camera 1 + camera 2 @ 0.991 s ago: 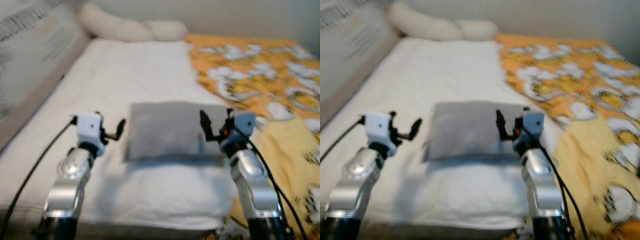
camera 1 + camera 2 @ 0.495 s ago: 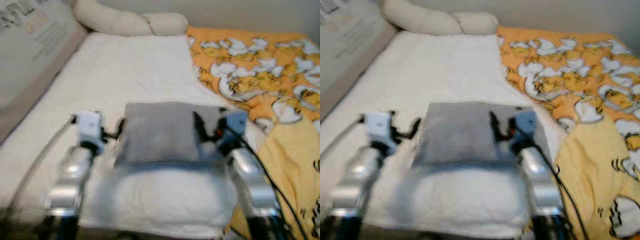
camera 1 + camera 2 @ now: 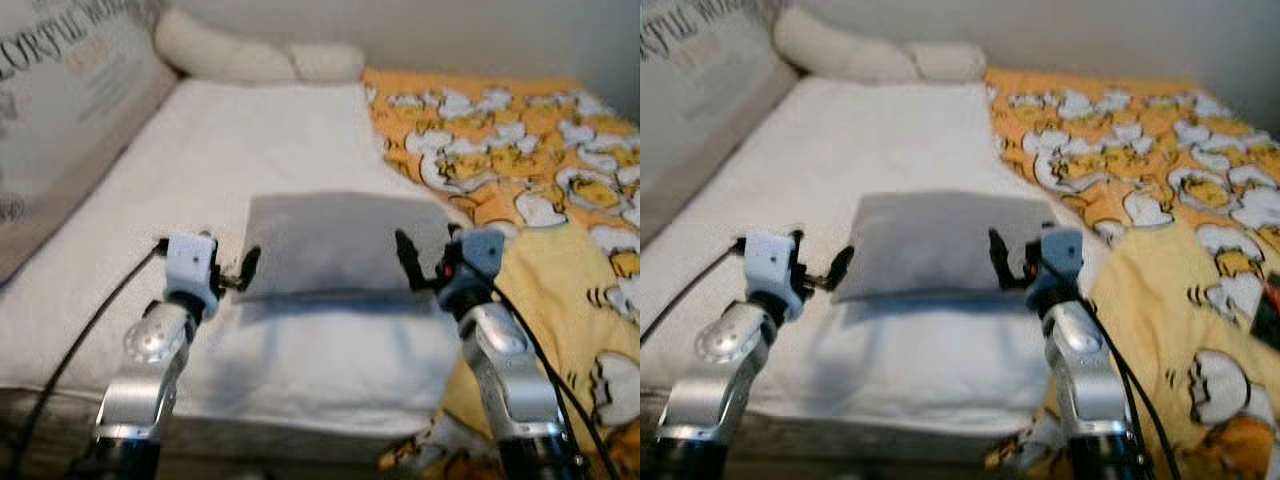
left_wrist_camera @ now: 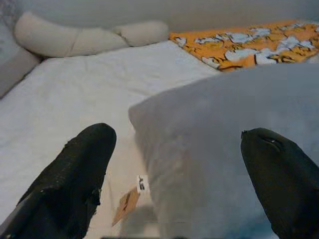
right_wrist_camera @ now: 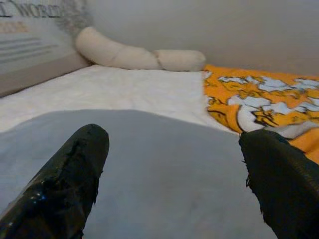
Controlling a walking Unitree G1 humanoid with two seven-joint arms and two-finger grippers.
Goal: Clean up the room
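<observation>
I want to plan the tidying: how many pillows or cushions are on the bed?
2. A flat grey rectangular pillow lies near the bed's foot, between both grippers. A long cream bolster cushion lies along the head end. Others may be hidden under the orange patterned blanket.

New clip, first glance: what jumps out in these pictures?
A grey pillow lies near the foot of a white mattress, with the left gripper and right gripper at its two near corners, fingers open. An orange duck-print blanket covers the bed's right side.
</observation>
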